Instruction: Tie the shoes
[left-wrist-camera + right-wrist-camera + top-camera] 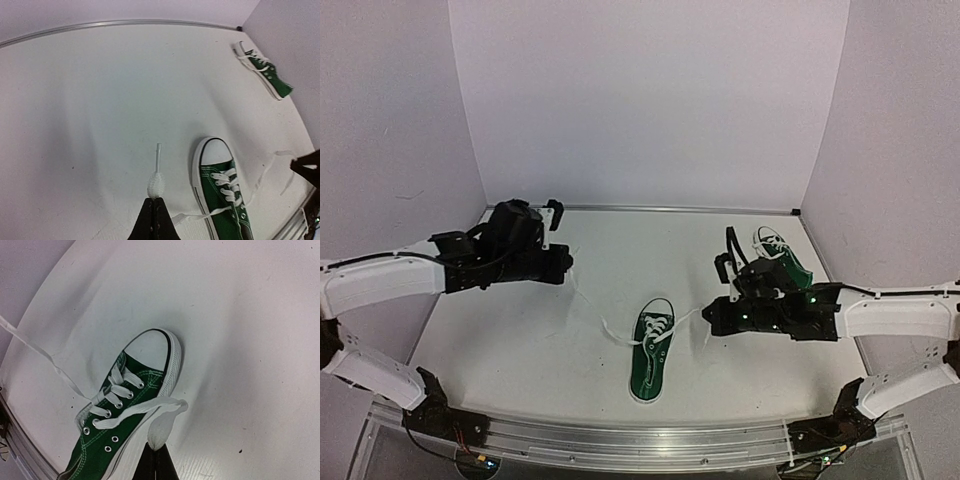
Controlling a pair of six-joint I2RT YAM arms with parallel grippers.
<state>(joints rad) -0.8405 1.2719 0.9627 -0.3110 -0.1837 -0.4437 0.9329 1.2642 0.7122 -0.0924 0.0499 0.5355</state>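
Central shoe untied; second shoe far-right

Stretched laces flank the middle shoe; table behind it lies open.

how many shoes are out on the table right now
2. The near shoe lies mid-table; the far shoe sits near the far right corner, partly covered in the top view.

We record two shoes: dark green canvas, white laces, white toe caps; white surface.
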